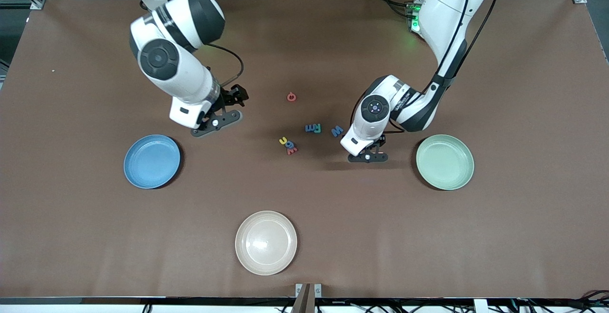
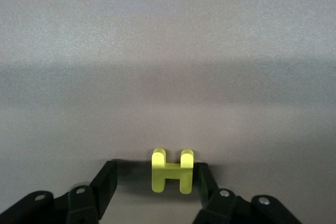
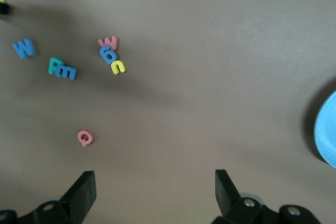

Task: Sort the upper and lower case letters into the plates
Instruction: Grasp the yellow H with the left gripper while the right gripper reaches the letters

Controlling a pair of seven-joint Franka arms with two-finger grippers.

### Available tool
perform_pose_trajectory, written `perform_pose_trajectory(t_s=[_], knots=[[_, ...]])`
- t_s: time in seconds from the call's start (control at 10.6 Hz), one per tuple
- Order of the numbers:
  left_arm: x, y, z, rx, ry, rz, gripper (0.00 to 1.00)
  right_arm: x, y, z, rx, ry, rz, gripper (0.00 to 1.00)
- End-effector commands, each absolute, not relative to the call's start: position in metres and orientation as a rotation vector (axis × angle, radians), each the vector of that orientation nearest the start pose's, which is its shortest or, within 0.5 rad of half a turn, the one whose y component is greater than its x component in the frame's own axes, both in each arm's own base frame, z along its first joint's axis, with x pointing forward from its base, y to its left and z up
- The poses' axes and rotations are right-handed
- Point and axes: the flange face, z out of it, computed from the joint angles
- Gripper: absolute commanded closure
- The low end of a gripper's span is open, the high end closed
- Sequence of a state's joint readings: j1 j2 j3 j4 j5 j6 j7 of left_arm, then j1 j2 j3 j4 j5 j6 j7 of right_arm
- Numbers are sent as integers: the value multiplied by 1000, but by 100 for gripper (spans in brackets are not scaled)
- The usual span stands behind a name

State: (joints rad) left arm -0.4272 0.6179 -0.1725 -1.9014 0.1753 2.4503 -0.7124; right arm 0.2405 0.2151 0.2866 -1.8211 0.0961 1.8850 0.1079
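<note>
A yellow letter H (image 2: pixel 172 178) lies on the table between the fingers of my left gripper (image 2: pixel 156 174). One finger (image 2: pixel 206 179) touches it and the other stands apart, so the jaws are open. This gripper (image 1: pixel 367 157) is low at the table beside the mint green plate (image 1: pixel 445 161). Loose letters lie mid-table: a red Q (image 1: pixel 291 96), a teal R with a blue m (image 1: pixel 312 128), a blue N (image 1: pixel 337 131), and a yellow, blue and red cluster (image 1: pixel 288 145). My right gripper (image 1: pixel 216 123) hangs open and empty (image 3: pixel 155 182) near the sky blue plate (image 1: pixel 152 161).
A cream-beige plate (image 1: pixel 266 242) sits near the table edge closest to the front camera. Brown table surface lies bare between the three plates. The right wrist view shows the blue plate's rim (image 3: pixel 328 135) and the scattered letters.
</note>
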Motion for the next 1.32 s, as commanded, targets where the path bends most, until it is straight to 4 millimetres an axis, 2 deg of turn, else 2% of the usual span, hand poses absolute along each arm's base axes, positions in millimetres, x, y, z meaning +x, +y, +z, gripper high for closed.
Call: perform_pose_trajectory(t_s=[0.0,0.09,0.19,0.28,0.38,0.47,0.57,0.66,0.75,0.85,1.04,1.13,1.23], knots=[[523,-349,168,-3095,-17,18,100,517,311,398,-2974,-591,261,0],[527,-346,174,-3099,-20,6,100,518,317,387,-2977,-611,251,0],[544,-330,193,-3104,-56,-32,100,518,324,373,-2979,-615,248,0],[551,-320,212,-3103,-68,-54,100,515,332,365,-2995,-570,260,0],[558,-307,234,-3085,-74,-49,100,513,337,357,-3013,-610,264,0],[571,-281,261,-3070,9,-56,100,507,350,351,-3019,-659,247,0],[586,-245,284,-3063,141,-44,100,509,354,349,-3013,-654,217,0],[596,-211,297,-3051,234,-29,100,508,361,345,-3008,-677,185,0],[603,-179,303,-3031,323,11,100,507,369,338,-3009,-700,153,0],[609,-146,297,-3020,376,71,100,504,379,331,-3001,-728,131,0],[611,-97,275,-3009,461,157,100,501,399,304,-2979,-726,74,0],[610,-76,264,-3011,438,194,100,501,403,286,-2994,-688,70,0],[607,-65,251,-3009,418,232,83,498,408,269,-3004,-684,80,0]])
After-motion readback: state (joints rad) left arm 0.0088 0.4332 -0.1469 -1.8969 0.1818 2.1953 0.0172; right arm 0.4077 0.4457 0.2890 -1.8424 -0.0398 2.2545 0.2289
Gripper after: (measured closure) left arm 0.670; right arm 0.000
